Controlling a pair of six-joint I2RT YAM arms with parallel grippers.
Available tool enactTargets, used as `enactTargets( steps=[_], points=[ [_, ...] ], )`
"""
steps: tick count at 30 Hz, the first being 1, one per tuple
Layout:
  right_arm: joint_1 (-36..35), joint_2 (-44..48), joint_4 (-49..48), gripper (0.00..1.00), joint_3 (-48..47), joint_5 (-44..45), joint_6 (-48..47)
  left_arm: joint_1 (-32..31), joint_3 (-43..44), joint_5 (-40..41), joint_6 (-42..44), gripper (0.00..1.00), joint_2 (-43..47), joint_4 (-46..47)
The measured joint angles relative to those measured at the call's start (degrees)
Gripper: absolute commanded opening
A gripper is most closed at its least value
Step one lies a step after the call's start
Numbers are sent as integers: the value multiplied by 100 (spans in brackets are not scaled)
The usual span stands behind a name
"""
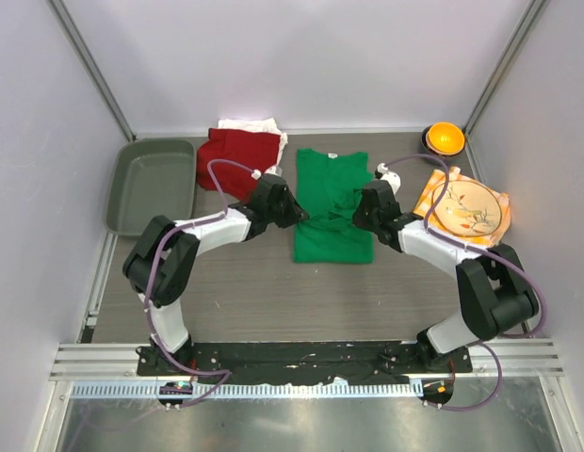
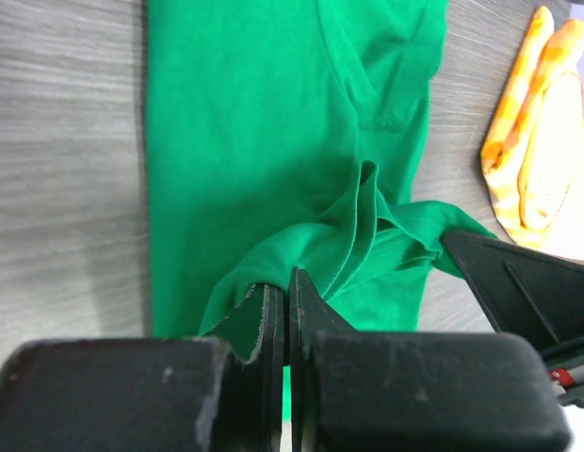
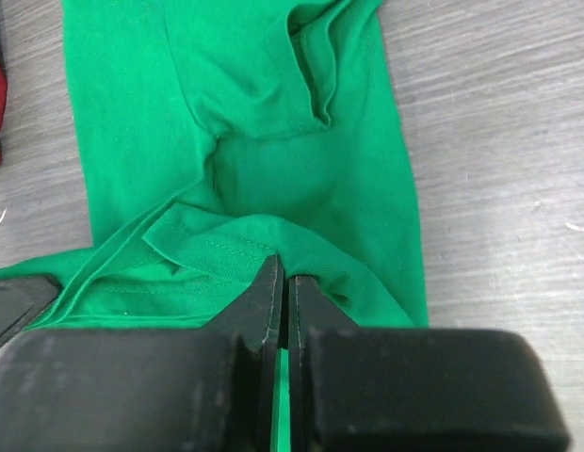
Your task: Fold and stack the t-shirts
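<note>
The bright green t-shirt [image 1: 332,202] lies in the middle of the table, narrowed lengthwise, with its near half bunched up between the arms. My left gripper [image 1: 298,215] is shut on its left edge; in the left wrist view the left gripper [image 2: 287,282] pinches a raised fold of green t-shirt [image 2: 264,122]. My right gripper [image 1: 360,215] is shut on the opposite edge, and in the right wrist view the right gripper [image 3: 283,273] nips a hem of the green t-shirt [image 3: 273,179]. The dark red t-shirt [image 1: 235,158] lies folded at the back left on the white t-shirt [image 1: 252,124].
A grey tray [image 1: 151,184] stands at the far left. At the right a decorated plate [image 1: 469,209] rests on an orange-yellow napkin [image 2: 532,141], with an orange bowl [image 1: 444,138] behind it. White walls close the table in on three sides.
</note>
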State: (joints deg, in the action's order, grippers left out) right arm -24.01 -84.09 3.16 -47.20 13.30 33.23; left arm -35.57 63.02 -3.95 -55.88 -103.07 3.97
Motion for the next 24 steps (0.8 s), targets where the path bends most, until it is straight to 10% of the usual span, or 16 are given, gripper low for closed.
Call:
enactTargets(
  steps=[3, 5, 8, 16, 24],
  points=[
    [90, -369, -166, 4, -173, -61, -7, 125, 247, -81, 72, 28, -389, -28],
    [164, -592, -227, 42, -269, -61, -7, 205, 514, -127, 133, 97, -708, -125],
    [321, -1073, -291, 95, -560, 7, 7, 354, 1093, -186, 190, 100, -1220, -343],
    [490, -1731, -387, 98, -1410, 597, -127, 981, 2553, -79, 382, 100, -1687, -887],
    [98, -17, -129, 99, -474, 664, -166, 693, 848, 116, 439, 100, 297, -1049]
  ],
)
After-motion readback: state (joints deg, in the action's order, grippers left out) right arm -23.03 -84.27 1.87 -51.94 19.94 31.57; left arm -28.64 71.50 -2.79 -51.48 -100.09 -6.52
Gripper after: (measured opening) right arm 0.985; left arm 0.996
